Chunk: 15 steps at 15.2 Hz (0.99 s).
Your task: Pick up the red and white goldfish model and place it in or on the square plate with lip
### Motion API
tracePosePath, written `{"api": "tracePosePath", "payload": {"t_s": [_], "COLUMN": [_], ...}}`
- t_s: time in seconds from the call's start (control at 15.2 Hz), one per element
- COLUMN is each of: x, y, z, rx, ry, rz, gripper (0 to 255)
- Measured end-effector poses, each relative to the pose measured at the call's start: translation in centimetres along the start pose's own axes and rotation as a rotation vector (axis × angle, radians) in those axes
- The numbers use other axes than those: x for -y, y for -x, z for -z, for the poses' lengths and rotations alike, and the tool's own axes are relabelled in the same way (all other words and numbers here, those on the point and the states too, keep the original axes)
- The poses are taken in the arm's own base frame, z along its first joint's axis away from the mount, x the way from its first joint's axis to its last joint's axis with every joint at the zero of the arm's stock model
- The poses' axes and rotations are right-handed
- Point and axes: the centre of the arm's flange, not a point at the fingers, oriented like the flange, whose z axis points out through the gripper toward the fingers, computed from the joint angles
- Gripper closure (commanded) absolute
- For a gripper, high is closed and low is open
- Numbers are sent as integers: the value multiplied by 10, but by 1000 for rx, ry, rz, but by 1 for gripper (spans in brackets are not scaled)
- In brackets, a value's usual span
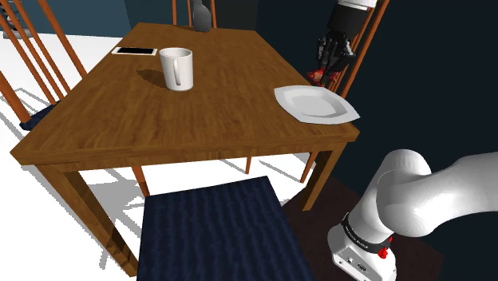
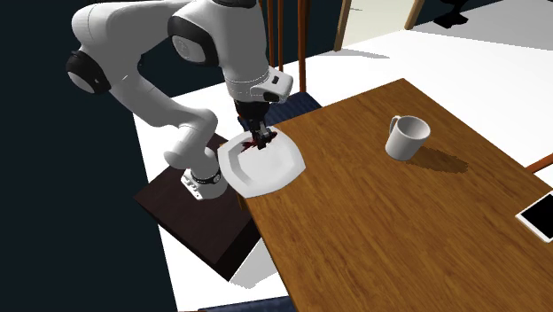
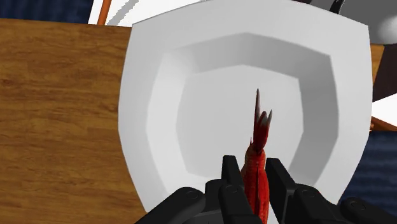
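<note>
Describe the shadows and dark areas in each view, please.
Shoulder view: the mug throws a shadow leftward on the table. Second exterior view: its shadow falls rightward; the view's left side is very dark. Wrist view: the plate shows soft shading inside its lip, no glare.

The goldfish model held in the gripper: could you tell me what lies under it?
Under the red goldfish model, clasped by the gripper, lies the sunken middle of the white square plate. The plate covers the wooden table there, and the fingers hide part of the fish.
</note>
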Motion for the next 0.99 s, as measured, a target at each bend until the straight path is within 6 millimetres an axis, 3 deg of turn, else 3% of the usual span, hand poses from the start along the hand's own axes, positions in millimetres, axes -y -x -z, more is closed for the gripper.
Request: {"api": "tracePosePath", "payload": {"t_s": [0.66,0.99], "x": [2,2], "y": [4,4], "z": [-52,-55], "rx": [0,0], "ry": [0,0], "rz": [0,0], "gripper": [255,255]}}
